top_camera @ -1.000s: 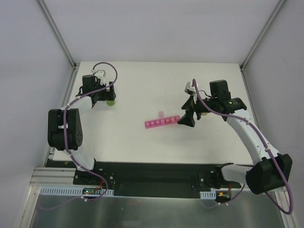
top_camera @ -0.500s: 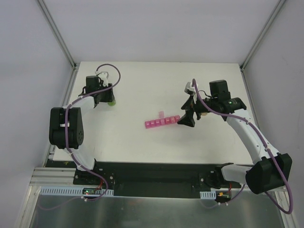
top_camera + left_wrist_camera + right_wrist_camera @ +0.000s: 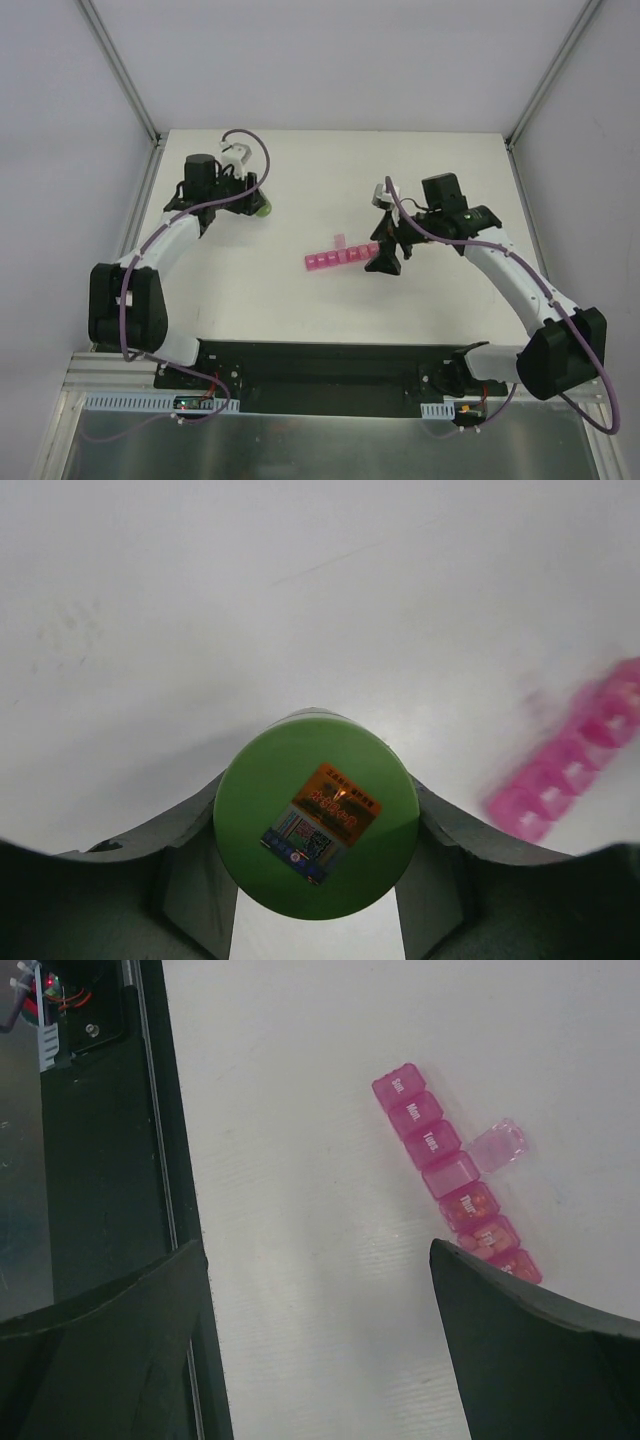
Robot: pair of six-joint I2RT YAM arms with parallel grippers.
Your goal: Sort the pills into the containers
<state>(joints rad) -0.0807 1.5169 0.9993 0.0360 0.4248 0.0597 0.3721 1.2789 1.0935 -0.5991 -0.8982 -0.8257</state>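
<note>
Left arm [image 3: 172,238] and right arm [image 3: 512,278]: white shells, chunky black joints. Purple cable [image 3: 247,132] runs along each. Right gripper [image 3: 318,1250] is matte black.

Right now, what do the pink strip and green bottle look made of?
Strip: translucent pink plastic, smooth; its flipped-open lid lets the white table show through. Bottle: probably opaque green plastic, smooth and evenly coloured, with a printed sticker; only its round end shows.
</note>
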